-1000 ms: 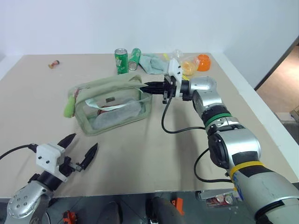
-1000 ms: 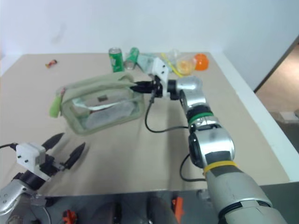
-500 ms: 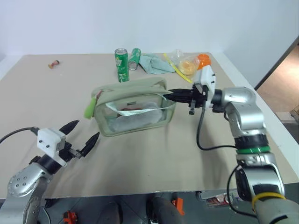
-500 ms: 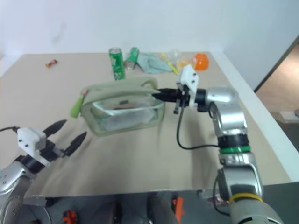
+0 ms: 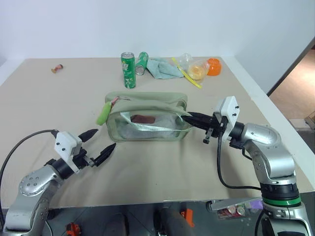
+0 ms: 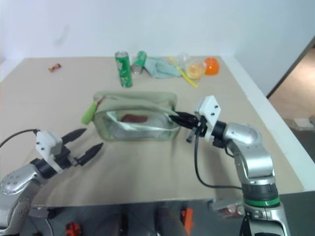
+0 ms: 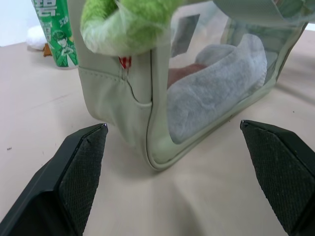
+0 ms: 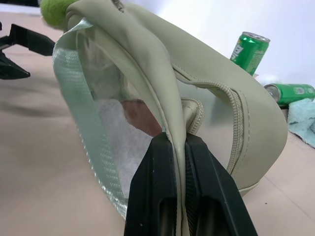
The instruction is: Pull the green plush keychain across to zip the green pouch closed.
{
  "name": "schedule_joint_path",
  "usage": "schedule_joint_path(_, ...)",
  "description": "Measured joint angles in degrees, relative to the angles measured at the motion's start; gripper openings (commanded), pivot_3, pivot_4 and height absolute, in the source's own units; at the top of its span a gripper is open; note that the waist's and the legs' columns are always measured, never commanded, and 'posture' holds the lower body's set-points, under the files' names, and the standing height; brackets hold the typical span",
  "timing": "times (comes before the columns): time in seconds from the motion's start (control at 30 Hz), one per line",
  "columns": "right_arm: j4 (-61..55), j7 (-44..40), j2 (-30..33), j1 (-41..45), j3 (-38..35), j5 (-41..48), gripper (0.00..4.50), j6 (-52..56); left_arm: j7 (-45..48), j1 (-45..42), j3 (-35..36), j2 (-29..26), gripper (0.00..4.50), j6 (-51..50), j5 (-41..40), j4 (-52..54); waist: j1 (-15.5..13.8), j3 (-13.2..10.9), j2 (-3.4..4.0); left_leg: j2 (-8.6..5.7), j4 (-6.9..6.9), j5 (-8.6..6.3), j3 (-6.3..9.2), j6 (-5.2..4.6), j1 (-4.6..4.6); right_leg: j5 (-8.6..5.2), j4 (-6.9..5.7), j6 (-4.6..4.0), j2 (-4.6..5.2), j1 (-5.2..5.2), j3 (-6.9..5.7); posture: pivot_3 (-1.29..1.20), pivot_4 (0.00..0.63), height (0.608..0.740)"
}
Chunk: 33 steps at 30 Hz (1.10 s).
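**A:** Start with the biggest thing. What's on the table?

**B:** The green pouch sits near the middle of the beige tabletop, long side toward the camera, with clear sides showing something white and a reddish-brown item inside (I can't make out what they are).

**A:** And the arms?

**B:** The right gripper reaches in level from the right. In the right wrist view its two black fingers are nearly together, pinching a pale green fabric strap or flap of the pouch at its right end. The left gripper hangs near the pouch's left front corner with its fingers spread wide, holding nothing and not touching the pouch.

**A:** Behind the pouch?

**B:** A teal-green cloth near the far edge, with an upright green soda can and a second can lying on its side just beside it.

**A:** The keychain?

**B:** The green plush keychain hangs at the pouch's left end, against its upper corner; the left wrist view shows its fuzz right at that top edge.
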State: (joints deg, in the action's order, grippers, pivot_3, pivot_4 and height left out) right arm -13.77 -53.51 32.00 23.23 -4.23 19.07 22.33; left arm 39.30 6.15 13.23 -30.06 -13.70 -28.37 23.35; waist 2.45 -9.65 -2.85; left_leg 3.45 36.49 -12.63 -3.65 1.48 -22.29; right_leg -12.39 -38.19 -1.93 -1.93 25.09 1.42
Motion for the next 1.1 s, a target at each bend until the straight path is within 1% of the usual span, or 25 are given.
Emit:
schedule_joint_path(0.07, 0.4, 0.8, 0.0, -0.4, 0.9, -0.7, 1.79, -0.5, 0.1, 0.0, 0.0, 0.0, 4.5, -0.1, 0.0, -0.1, 0.0, 0.0, 0.01, 0.0, 0.0, 0.0, 0.0, 0.0, -0.01, 0.0, 0.0, 0.0, 0.0, 0.03, 0.04, 0.0, 0.15, 0.74)
schedule_joint_path(0.2, 1.8, 2.3, 0.0, -0.3, 1.9, -1.4, 1.79, -1.5, 0.6, 0.0, 0.0, 0.0, 4.5, -0.2, 0.0, -0.2, 0.0, 0.0, 0.01, -0.01, -0.03, 0.0, 0.0, 0.0, -0.09, -0.02, 0.01, -0.02, -0.01, 0.07, 0.02, 0.0, 0.15, 0.74)
schedule_joint_path(0.43, 5.2, 2.5, 0.0, -0.8, 2.4, -1.3, 1.79, -2.9, 0.7, 0.0, 0.0, 0.0, 4.5, -0.2, 0.1, -0.3, 0.0, 0.0, 0.01, -0.02, -0.03, 0.0, 0.0, 0.0, -0.12, -0.02, 0.02, -0.02, 0.0, 0.09, 0.02, 0.0, 0.15, 0.74)
schedule_joint_path(0.63, 13.5, 2.3, -2.4, -0.6, 2.9, -1.4, 1.79, -7.1, 1.0, 0.0, 0.0, -0.2, 4.5, -0.5, 0.2, -0.2, 0.0, 0.0, 0.01, -0.04, -0.02, 0.0, -0.01, 0.0, -0.1, -0.01, 0.02, -0.01, -0.01, 0.08, 0.03, 0.0, 0.15, 0.74)
schedule_joint_path(0.93, 23.4, 0.1, -3.9, 4.9, 4.3, -1.7, 1.79, -12.5, 0.4, 1.1, 0.1, -0.2, 4.5, -0.5, 0.4, -0.1, 0.1, 0.0, 0.01, -0.04, -0.02, 0.0, -0.01, 0.0, -0.1, 0.0, 0.02, 0.0, 0.0, 0.06, 0.04, 0.0, 0.15, 0.74)
schedule_joint_path(1.07, 24.9, -0.5, -4.3, 5.9, 4.3, -1.6, 0.69, -12.7, -0.1, 1.4, 0.1, -0.2, 4.5, -0.5, 0.4, 0.1, 0.1, 0.0, 0.01, -0.03, -0.01, 0.0, -0.01, 0.0, -0.1, 0.01, 0.02, 0.01, 0.01, 0.07, 0.04, 0.0, 0.15, 0.74)
schedule_joint_path(1.1, 25.0, -0.8, -4.3, 6.0, 4.3, -1.6, 0.3, -12.7, -0.1, 1.5, 0.0, -0.2, 4.5, -0.5, 0.5, 0.2, 0.1, 0.0, 0.01, -0.03, -0.02, 0.0, -0.01, 0.0, -0.1, 0.01, 0.02, 0.01, 0.0, 0.07, 0.04, 0.0, 0.15, 0.74)
